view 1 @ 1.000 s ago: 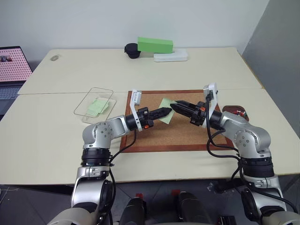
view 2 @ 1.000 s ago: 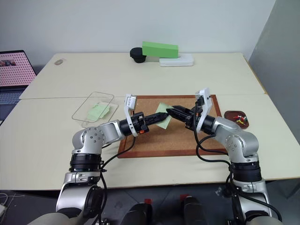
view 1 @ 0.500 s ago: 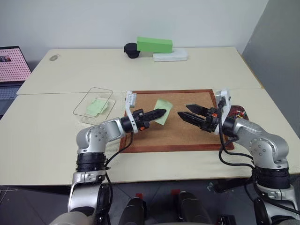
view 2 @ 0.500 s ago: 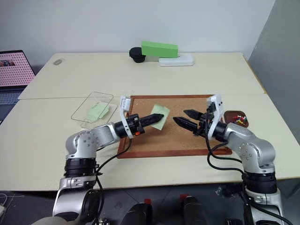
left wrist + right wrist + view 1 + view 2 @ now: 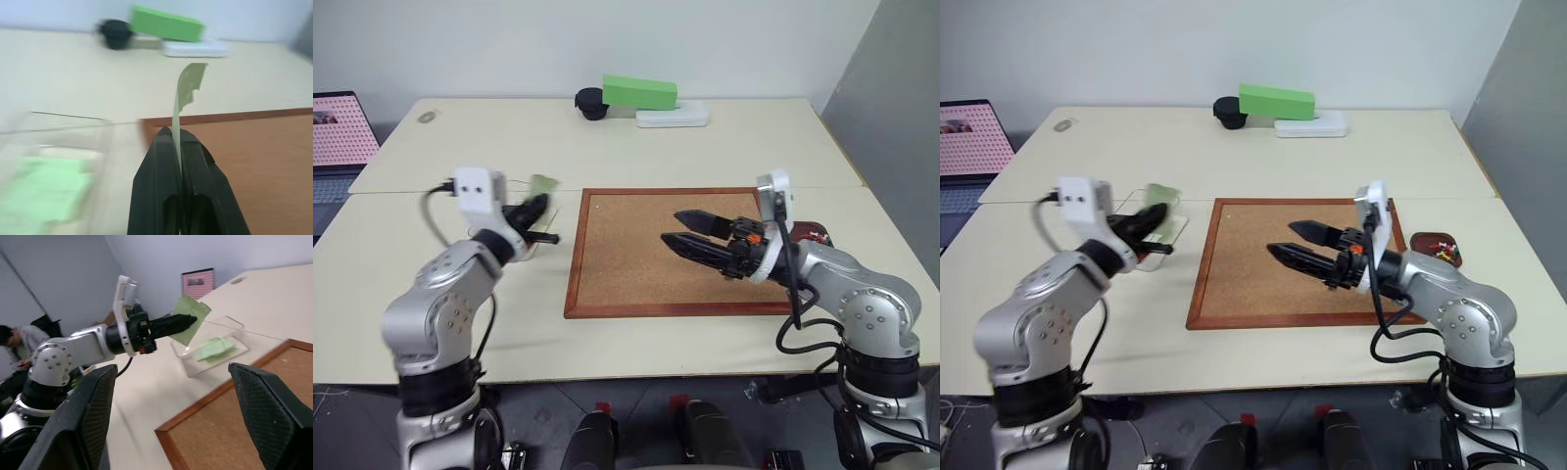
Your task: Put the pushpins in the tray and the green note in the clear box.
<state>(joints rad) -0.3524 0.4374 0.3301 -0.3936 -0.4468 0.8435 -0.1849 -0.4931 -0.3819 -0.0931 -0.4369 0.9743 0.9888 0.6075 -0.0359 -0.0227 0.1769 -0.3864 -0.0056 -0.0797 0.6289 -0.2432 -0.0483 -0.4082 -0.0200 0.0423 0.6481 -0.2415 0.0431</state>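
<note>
My left gripper (image 5: 533,206) is shut on the green note (image 5: 188,88), which stands up from its fingertips. It hangs just above the near end of the clear box (image 5: 215,350) on the table left of the corkboard. A pale green slip (image 5: 49,186) lies inside that box. My right gripper (image 5: 1283,238) is open and holds nothing; it hovers over the middle of the corkboard, pointing left. The tray (image 5: 1435,245), a small dark oval dish, sits off the board's right edge behind my right arm, with pushpins (image 5: 1445,252) in it.
The wood-framed corkboard (image 5: 636,264) lies bare at the table's centre. At the back stand a bright green block (image 5: 641,93), a white flat box (image 5: 673,117) and a black object (image 5: 590,103). A laptop (image 5: 337,137) sits at the far left. A person (image 5: 19,345) sits off to the left of the table.
My left gripper has carried the green note left, off the corkboard, to above the clear box. My right gripper let go of the note, opened and drew back.
</note>
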